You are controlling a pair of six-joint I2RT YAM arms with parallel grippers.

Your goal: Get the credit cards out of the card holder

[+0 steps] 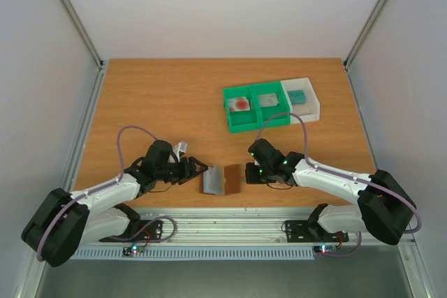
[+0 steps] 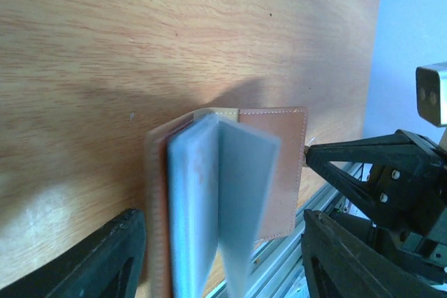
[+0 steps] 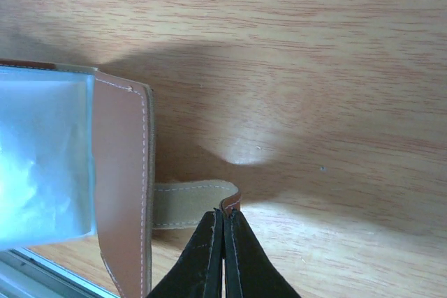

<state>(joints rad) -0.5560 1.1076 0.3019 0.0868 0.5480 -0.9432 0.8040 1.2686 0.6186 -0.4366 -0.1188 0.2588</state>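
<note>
right end effector (image 3: 225,215) is clenched on the card holder's (image 1: 222,179) floppy suede tab (image 3: 185,205). the tab's long axis runs to its left, straight to the stitched tan leather bifold lying on the counter (image 1: 160,102). left end effector (image 2: 222,225) is released, smooth grey-blue sleeves fanned right ahead. credit cards (image 1: 241,104) look already out, in the trays (image 1: 251,123).

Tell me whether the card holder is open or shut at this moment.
Open: the card holder lies spread on the table, grey-blue inner leaves fanned up. The right fingers pinch its side tab.
</note>
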